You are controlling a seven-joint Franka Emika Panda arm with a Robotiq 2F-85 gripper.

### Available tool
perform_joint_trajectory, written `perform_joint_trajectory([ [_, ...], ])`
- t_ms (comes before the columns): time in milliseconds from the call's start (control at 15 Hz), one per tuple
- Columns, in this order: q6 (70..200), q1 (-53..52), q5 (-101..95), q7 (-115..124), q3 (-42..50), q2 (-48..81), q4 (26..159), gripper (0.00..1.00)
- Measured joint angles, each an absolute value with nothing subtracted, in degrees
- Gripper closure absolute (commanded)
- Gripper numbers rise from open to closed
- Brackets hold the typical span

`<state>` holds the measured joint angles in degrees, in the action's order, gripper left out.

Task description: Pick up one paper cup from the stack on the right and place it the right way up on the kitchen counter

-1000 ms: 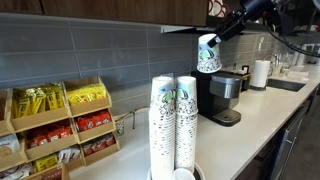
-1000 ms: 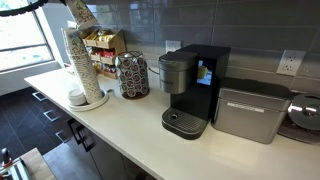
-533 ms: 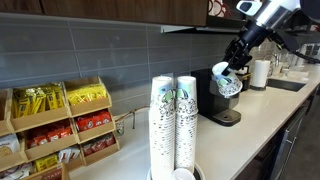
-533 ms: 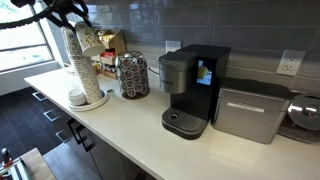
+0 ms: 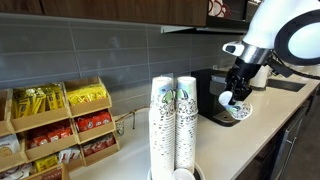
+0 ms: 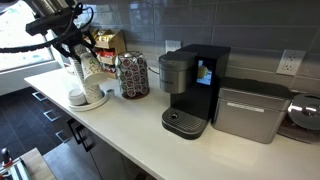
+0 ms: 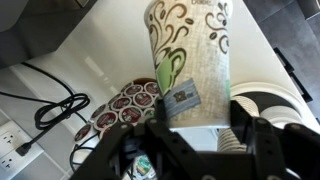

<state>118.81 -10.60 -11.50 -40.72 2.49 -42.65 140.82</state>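
A grey tile wall (image 5: 100, 50) backs the pale cream tabletop (image 5: 268, 125). In an exterior view, wooden snack racks (image 5: 55, 125) stand at the left, then a twin column (image 5: 161, 120) touching the stack (image 5: 186, 120). Further right, the claw (image 5: 234, 100) is clamped on the paper cup (image 5: 238, 108), tilted, well above the tabletop before the coffee machine (image 5: 208, 90).
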Motion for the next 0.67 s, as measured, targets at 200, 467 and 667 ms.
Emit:
perform_joint_trajectory([
  [200, 118.8, -10.6, -11.5, -40.7, 2.5, -43.0, 140.3, 0.36],
  [467, 118.8, -10.6, -11.5, -40.7, 2.5, -43.0, 140.2, 0.61],
  [667, 118.8, -10.6, -11.6, -40.7, 2.5, -42.9, 140.2, 0.61],
])
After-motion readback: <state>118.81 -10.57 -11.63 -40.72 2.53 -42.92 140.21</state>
